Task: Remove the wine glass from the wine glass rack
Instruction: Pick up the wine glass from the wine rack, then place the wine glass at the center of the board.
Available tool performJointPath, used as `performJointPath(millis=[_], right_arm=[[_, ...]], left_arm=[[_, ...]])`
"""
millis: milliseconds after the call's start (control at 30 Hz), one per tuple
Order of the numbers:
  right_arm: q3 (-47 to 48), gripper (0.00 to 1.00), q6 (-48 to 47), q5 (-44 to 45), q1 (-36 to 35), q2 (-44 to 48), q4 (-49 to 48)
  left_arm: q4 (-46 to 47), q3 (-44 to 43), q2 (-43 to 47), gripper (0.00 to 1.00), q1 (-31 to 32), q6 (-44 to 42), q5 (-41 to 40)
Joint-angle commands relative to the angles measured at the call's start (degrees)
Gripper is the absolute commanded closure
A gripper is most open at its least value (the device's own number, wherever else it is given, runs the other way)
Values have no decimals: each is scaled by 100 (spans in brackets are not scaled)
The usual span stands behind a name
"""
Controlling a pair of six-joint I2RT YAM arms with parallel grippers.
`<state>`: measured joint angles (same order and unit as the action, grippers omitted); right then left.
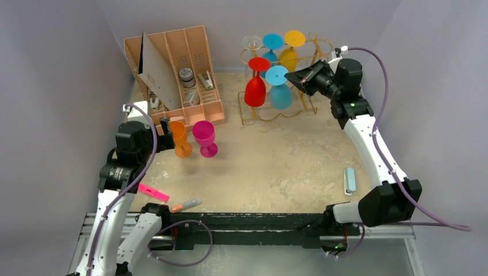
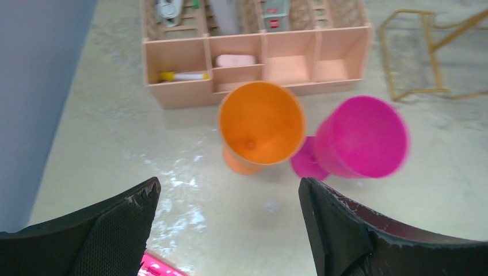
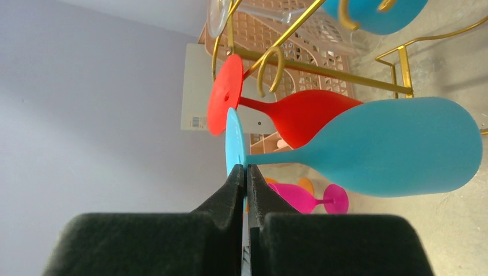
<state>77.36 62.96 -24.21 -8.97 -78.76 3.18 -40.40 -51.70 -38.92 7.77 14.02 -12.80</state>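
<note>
The gold wire wine glass rack (image 1: pixel 312 53) stands at the back, with red (image 1: pixel 255 89), yellow (image 1: pixel 289 56), blue and clear glasses hanging upside down from it. My right gripper (image 1: pixel 298 79) is shut on the foot rim of a blue wine glass (image 1: pixel 280 95) at the rack's front. In the right wrist view, the jaws (image 3: pixel 247 169) pinch that blue disc and the bowl (image 3: pixel 397 146) lies sideways. No wire loop shows round its stem, while a gold hook (image 3: pixel 270 69) holds the red glass (image 3: pixel 299 115). My left gripper (image 2: pixel 227 187) is open and empty, just short of the orange glass (image 2: pixel 262 123).
An orange glass (image 1: pixel 180 138) and a pink glass (image 1: pixel 205 137) stand upright at the left, in front of a tan desk organiser (image 1: pixel 178 69). A pink highlighter (image 1: pixel 153 192) and a marker (image 1: pixel 187 204) lie near the front left. A pale blue object (image 1: pixel 349 180) lies at the right.
</note>
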Motion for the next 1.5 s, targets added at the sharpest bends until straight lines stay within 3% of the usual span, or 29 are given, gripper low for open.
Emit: performJointPath(millis=[0, 267, 433, 500, 867, 1067, 1267, 1467], right_arm=[[-108, 100, -520, -430, 10, 375, -253], [-309, 100, -629, -1038, -8, 417, -873], [-109, 100, -1966, -989, -439, 638, 178], [-234, 100, -2066, -1050, -513, 722, 283], [-255, 100, -2541, -2151, -1279, 649, 453], [-194, 100, -2701, -2320, -1644, 570, 603], [107, 100, -2867, -2743, -2172, 261, 823], [408, 100, -2956, -2756, -2566, 8, 895]], left_arm=[[-535, -921, -326, 11, -39, 461, 1426], [-412, -1286, -718, 11, -39, 879, 3511], [78, -1232, -832, 12, -39, 1426, 4808], [310, -1165, -841, 12, -39, 1628, 5167], [1380, -695, -948, 16, -39, 2497, 6155], [910, -1067, -1075, 16, -39, 2040, 6297], [1669, -812, -1149, 20, 44, 2569, 6778], [1540, -1029, -1114, 27, 160, 2365, 7012]])
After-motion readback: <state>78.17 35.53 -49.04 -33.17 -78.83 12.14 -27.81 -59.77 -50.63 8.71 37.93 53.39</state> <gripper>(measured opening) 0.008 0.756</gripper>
